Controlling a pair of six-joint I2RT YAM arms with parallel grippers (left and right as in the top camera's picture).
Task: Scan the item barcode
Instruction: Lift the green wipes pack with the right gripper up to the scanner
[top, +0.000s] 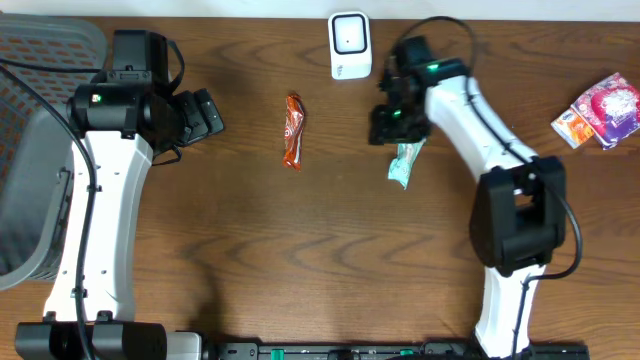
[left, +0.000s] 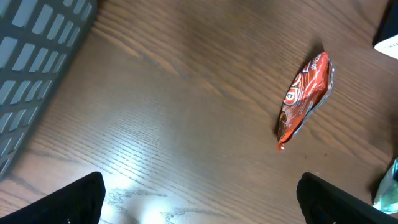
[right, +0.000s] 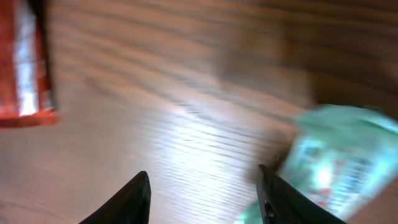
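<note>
**Two arms over the counter, teal packet lying loose below the scanner**

Item 1. Left arm. It rises along the left side of the counter (top: 300, 260), bends at the top and turns its wrist inward. The left gripper (top: 212, 112) points toward the middle of the counter. In the left wrist view its fingers (left: 74, 200) stand at the two bottom corners, spread as wide as they go, with only bare wood between them. It holds nothing.

Item 2. Right arm. It reaches from the lower right up and leftward in a long diagonal, with the wrist folded down near the top edge. The right gripper (top: 388, 125) hangs just below and right of the scanner (top: 350, 45). The right wrist view is blurred, but its fingers (right: 134, 200) are plainly parted about halfway, with wood grain showing in the gap. Nothing is clamped.

Item 3. Teal packet (top: 405, 163). It lies flat on the counter directly under the right gripper's lower edge, slightly tilted. In the right wrist view the teal packet (right: 339, 162) sits just outside the right-hand finger. Whether it touches that finger cannot be told.

Item 4. Scanner. A white upright unit at the top edge, centre.

Item 5. Red packet (top: 293, 130). It lies lengthwise on the wood between the two grippers, apart from both, and is also seen from the left wrist (left: 305, 99).

Item 6. Pink and white packages (top: 600, 110). They sit at the far right edge, well apart from the arms.

Item 7. Grey basket (top: 30, 150). It stands at the far left edge, beside the left arm.
</note>
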